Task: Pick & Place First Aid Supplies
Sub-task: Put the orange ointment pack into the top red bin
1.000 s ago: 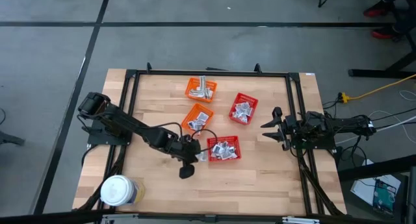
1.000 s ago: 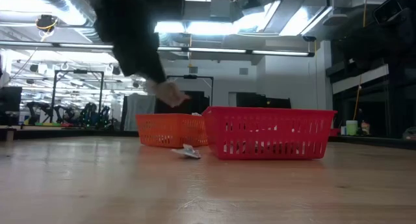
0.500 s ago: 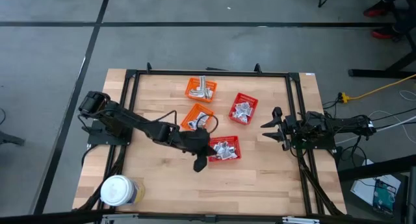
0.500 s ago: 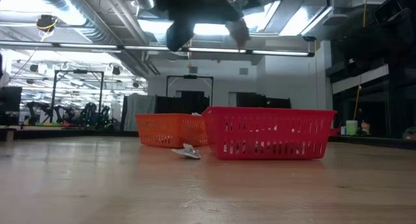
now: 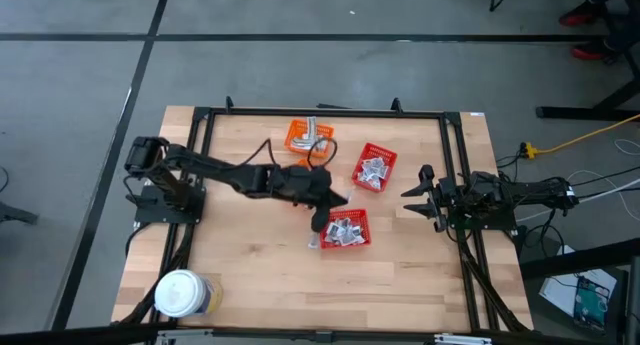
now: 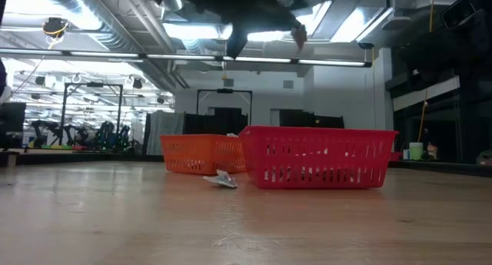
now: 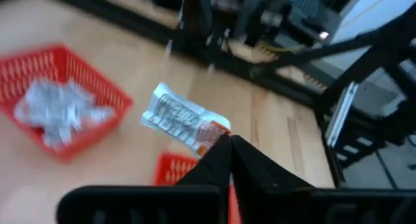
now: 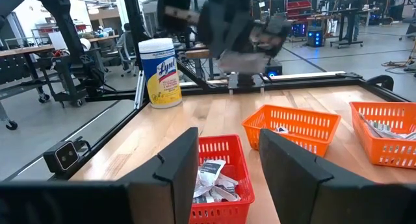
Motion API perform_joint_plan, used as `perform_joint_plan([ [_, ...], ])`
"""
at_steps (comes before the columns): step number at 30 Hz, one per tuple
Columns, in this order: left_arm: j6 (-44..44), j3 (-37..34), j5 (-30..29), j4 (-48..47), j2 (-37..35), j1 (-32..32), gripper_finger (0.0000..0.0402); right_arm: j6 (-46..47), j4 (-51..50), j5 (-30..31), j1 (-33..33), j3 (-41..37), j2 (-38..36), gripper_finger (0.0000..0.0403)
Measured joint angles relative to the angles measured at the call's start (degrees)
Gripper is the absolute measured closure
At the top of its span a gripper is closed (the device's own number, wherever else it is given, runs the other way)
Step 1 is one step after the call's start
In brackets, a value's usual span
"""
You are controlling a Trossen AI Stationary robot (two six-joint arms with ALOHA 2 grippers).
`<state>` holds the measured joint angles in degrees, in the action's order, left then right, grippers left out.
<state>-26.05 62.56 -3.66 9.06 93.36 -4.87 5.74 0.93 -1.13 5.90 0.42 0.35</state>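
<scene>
Left gripper [image 5: 338,199], centre frame above the table [image 5: 240,265], is clamped on one sachet [image 7: 183,118]. A stray packet [image 5: 313,243] lies beside the lower red basket [image 5: 344,229], unsorted. Four baskets already hold supplies. Right gripper [image 5: 412,194], at right, waits with fingers parted, holding nothing.

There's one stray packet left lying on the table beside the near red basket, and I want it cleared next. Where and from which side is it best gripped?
The stray packet lies flat on the wood, apart from the near red basket. Come straight down and pinch its raised crumpled edge, on the side facing away from the basket, so the fingers clear the wall.
</scene>
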Motion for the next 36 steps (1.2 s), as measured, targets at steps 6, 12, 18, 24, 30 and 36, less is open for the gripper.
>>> perform_joint_plan([
  [6,6.31,4.05,1.63,-0.33,0.35,4.72,0.0400,0.00,0.00,0.00,0.00,0.00,0.01,0.0240],
  [12,8.67,6.21,5.63,-0.57,2.18,9.25,0.0399,0.00,0.00,-0.01,0.01,-0.01,-0.01,0.0240],
  [18,10.58,10.04,8.65,-0.35,7.76,11.76,0.0399,0.00,0.00,0.00,0.01,0.01,0.01,0.0240],
  [24,13.80,13.90,8.57,-0.23,13.36,12.88,0.0399,0.01,0.00,0.00,-0.01,0.01,0.01,0.0240],
  [30,15.39,18.07,8.99,-0.12,20.53,13.88,0.0398,0.00,0.00,-0.02,0.00,0.01,0.01,0.0240],
  [36,19.53,22.35,9.06,-4.69,25.43,14.39,0.0398,0.01,0.00,0.00,0.00,0.00,0.01,0.0240],
])
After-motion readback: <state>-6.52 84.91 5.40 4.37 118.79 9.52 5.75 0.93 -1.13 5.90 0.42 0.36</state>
